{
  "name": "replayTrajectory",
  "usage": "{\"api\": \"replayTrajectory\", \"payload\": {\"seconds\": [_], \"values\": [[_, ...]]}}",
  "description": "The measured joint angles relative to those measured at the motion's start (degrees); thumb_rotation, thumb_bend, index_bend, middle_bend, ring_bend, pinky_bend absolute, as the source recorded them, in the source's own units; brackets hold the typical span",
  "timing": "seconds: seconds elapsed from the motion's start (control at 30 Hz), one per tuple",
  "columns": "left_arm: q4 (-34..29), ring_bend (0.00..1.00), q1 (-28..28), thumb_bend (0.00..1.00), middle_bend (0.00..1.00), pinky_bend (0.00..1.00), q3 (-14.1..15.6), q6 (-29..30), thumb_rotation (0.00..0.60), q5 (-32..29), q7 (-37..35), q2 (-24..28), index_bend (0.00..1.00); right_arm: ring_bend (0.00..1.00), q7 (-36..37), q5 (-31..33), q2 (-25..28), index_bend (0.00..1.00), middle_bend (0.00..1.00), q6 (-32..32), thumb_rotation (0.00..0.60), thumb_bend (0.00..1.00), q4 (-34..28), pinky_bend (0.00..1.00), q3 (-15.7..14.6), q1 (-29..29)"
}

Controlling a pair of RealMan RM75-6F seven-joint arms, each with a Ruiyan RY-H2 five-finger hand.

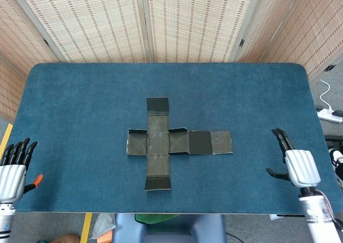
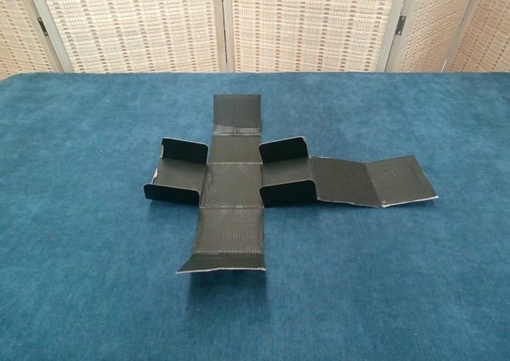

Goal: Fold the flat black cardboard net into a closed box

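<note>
The black cardboard net (image 1: pixel 170 142) lies spread out near the middle of the blue table (image 1: pixel 80 103), a little below centre in the head view, and neither hand touches it. It has the shape of a cross: a column of panels runs from the upper middle of the frame down toward the lower edge, and a longer row of panels reaches out to the right. In the chest view the net (image 2: pixel 263 182) shows more relief. The small flaps to the left and right of the central panel stand partly raised, the nearest panel ends in a lip that tilts up off the cloth, and the two panels at the far right lie almost flat with a slight crease between them. The left hand (image 1: pixel 13 170) sits at the lower left corner of the head view, over the table's left edge, with its dark fingers apart and pointing up the frame, holding nothing. The right hand (image 1: pixel 295 165) is at the lower right, over the blue surface and well apart from the net; its fingers are extended and spread, its thumb juts toward the left, and it holds nothing. A white cable and plug strip (image 1: pixel 328 110) lie on the floor past the table's right edge.
</note>
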Motion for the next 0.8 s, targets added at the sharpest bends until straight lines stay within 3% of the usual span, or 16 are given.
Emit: {"api": "replayTrajectory", "payload": {"seconds": [0.2, 0.4, 0.8], "values": [[0.8, 0.0, 0.0, 0.24, 0.0, 0.02, 0.4, 0.0, 0.6, 0.7, -1.4, -0.1, 0.0, 0.69, -1.9, 9.0, -1.9, 0.0, 0.02, -11.3, 0.6, 0.0, -3.9, 1.0, 3.2, 7.9], [1.6, 0.0, 0.0, 0.24, 0.0, 0.02, 0.7, -0.6, 0.6, 0.5, -2.2, -0.1, 0.0, 0.69, -6.4, 21.2, -5.9, 0.0, 0.0, -18.7, 0.6, 0.0, -3.6, 1.0, 5.5, 15.8], [2.0, 0.0, -0.1, 0.24, 0.0, 0.02, 1.4, -1.7, 0.6, 0.9, -3.3, 0.0, 0.0, 0.69, -21.6, 49.1, -17.3, 0.0, 0.0, -23.6, 0.6, 0.02, 5.2, 1.0, 7.1, 33.9]]}}
